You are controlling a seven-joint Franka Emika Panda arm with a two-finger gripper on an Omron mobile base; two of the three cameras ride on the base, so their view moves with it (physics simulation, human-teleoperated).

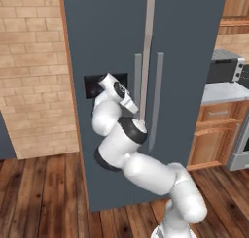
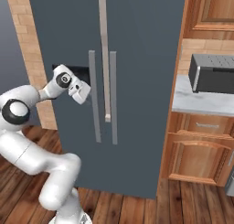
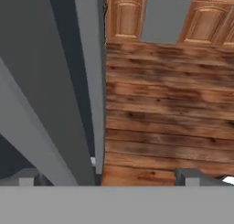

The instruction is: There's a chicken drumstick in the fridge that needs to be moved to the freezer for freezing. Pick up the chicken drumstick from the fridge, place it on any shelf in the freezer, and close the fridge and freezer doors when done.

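The tall slate-grey appliance has its freezer door (image 1: 107, 47) on the left, carrying a black panel (image 1: 95, 86), and its fridge door (image 1: 189, 62) on the right. A pale grey strip (image 1: 146, 52) runs down the seam between the two doors. My gripper (image 1: 132, 106) (image 2: 81, 93) hangs at the freezer door's bar handle (image 2: 93, 104), pointing down along the door. In the hand view the gripper (image 3: 107, 177) is open, its fingertips (image 3: 187, 176) far apart, with a grey handle bar (image 3: 89, 81) rising between them. The chicken drumstick and the shelves are hidden behind the doors.
A brick wall (image 1: 34, 72) flanks the appliance on the left. On the right a grey counter (image 2: 201, 102) carries a dark oven-like box (image 2: 212, 72) above wooden cabinets (image 2: 196, 150). Wood floor (image 3: 169, 95) lies below.
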